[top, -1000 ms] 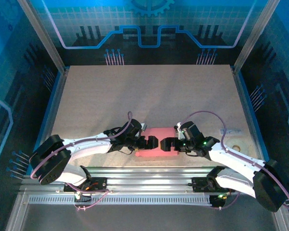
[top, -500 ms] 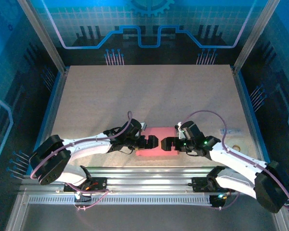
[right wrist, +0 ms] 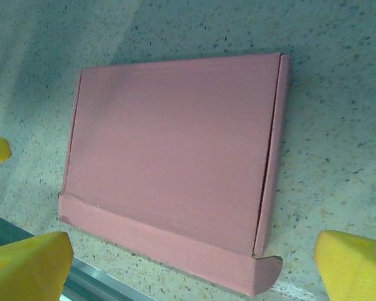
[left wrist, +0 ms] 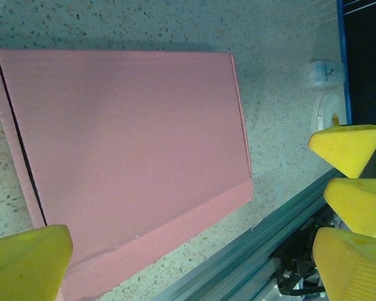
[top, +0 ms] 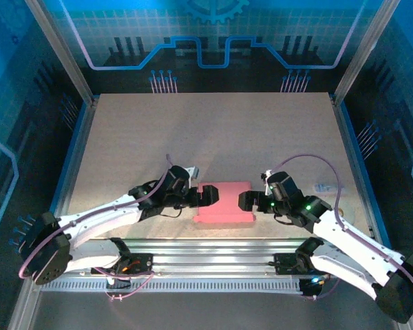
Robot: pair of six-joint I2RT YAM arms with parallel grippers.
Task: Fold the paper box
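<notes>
Flanking the paper box (top: 224, 205), left gripper (top: 209, 195) and right gripper (top: 243, 201) gape empty.

Left arm (top: 103, 220): white links, stretched low from the near-left corner toward the centre; a purple cable runs along it.
Left wrist (top: 168, 189): black, turned inward, pointing right.
Left gripper (top: 208, 196): jaws spread wide, facing the right gripper, near it but apart.
Left finger pad (left wrist: 25, 260): yellow, wedge-shaped, at the lower left of the wrist view.
Right arm (top: 351, 237): white links, reaching low from the near-right corner toward the centre, with a purple cable arching over it.
Right wrist (top: 289, 199): black, green lamps lit, pointing left.
Right gripper (top: 246, 201): jaws spread wide.
Right finger pads (right wrist: 354, 263): yellow, set far apart at the lower corners of the wrist view.
</notes>
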